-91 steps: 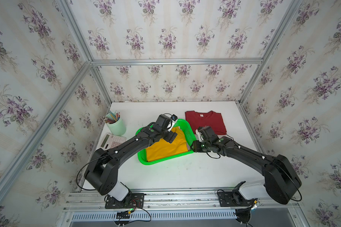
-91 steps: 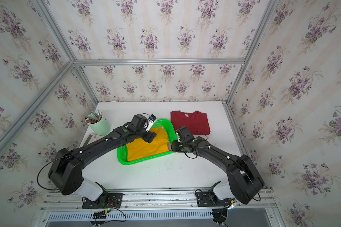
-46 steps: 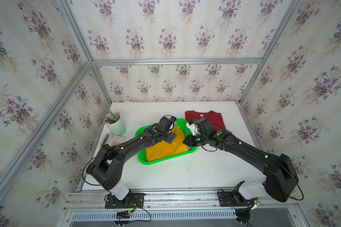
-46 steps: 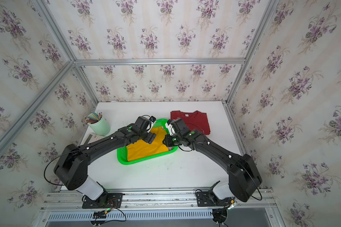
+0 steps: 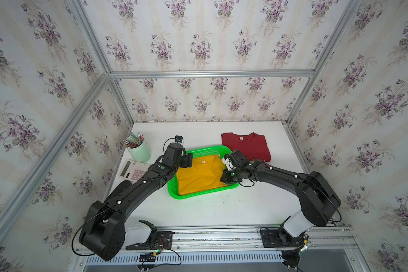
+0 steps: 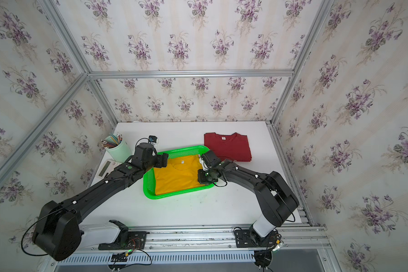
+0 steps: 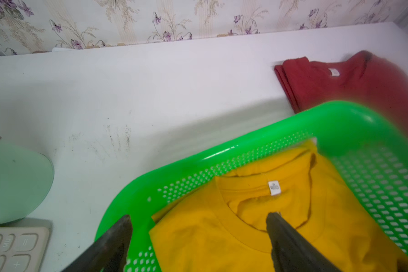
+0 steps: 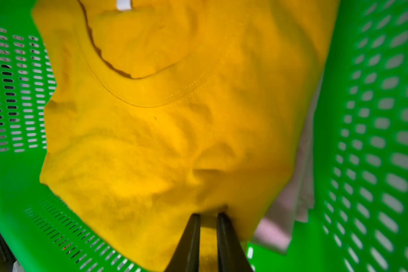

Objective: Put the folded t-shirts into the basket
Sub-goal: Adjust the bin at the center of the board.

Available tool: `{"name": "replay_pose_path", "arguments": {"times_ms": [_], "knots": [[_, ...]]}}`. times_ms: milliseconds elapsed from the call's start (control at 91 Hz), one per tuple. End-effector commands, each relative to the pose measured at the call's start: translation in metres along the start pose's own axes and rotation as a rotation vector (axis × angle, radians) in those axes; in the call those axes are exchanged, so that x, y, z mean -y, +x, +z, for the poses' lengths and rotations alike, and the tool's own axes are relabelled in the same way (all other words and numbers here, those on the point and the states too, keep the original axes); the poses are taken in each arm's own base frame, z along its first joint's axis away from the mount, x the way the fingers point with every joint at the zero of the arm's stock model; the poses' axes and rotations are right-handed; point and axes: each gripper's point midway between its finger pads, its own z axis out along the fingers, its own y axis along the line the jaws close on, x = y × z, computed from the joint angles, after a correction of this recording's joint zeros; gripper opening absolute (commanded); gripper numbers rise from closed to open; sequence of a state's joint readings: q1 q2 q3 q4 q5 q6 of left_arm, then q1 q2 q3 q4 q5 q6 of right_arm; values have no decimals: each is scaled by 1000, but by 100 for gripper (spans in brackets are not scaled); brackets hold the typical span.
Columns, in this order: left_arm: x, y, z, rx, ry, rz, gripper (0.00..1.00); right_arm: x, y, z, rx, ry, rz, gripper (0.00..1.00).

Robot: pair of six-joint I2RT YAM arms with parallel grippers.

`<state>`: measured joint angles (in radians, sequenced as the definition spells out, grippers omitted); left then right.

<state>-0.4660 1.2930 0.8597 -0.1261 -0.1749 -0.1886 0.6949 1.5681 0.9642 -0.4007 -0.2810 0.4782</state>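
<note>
The mustard yellow t-shirt [image 5: 199, 175] lies in the green basket [image 5: 193, 195], collar toward the back. A pink t-shirt [image 8: 280, 223] shows under its edge in the right wrist view. On the table behind the basket's right corner lies the dark red t-shirt [image 5: 245, 146], folded. My left gripper [image 7: 199, 216] hangs open above the yellow collar [image 7: 245, 226] at the basket's back left, holding nothing. My right gripper [image 8: 209, 215] is still part open at the yellow t-shirt [image 8: 174, 117] by the basket's right wall [image 8: 375, 117]; both top views show it there [image 6: 199, 176].
A pale green pencil cup [image 5: 139, 150] and a calculator [image 5: 133, 169] stand left of the basket, close to my left arm. The booth's walls and metal frame border the table at the back and sides.
My right gripper stayed by the basket's right wall and narrowed its jaws at the yellow t-shirt. The left gripper stayed open near the collar, moving to the left and turning.
</note>
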Motion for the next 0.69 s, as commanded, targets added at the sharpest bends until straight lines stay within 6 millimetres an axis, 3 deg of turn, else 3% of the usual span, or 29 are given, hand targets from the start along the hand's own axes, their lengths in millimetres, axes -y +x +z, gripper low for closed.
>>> {"name": "replay_pose_path", "arguments": {"times_ms": [0,110,231,319,440,527,593,681], "knots": [[0,-15,0,55,-4,-50,90,-19,-7,-22,34,-36,-25,18],[1,-13,4,48,-4,-78,90,-42,-35,-42,111,-66,-58,18],[2,-11,6,40,2,-87,90,-42,-56,-39,158,-29,-52,17],[3,-12,4,41,6,-88,90,-31,-49,-22,131,-5,-28,12],[2,-14,1,43,2,-80,89,-7,-13,3,47,17,16,9],[-1,-10,0,38,-10,-79,89,8,2,7,19,56,45,7],[3,-7,2,36,11,-71,89,4,-6,-2,39,64,36,7],[27,-13,2,50,102,39,88,-12,-41,-30,151,80,1,13]]}}
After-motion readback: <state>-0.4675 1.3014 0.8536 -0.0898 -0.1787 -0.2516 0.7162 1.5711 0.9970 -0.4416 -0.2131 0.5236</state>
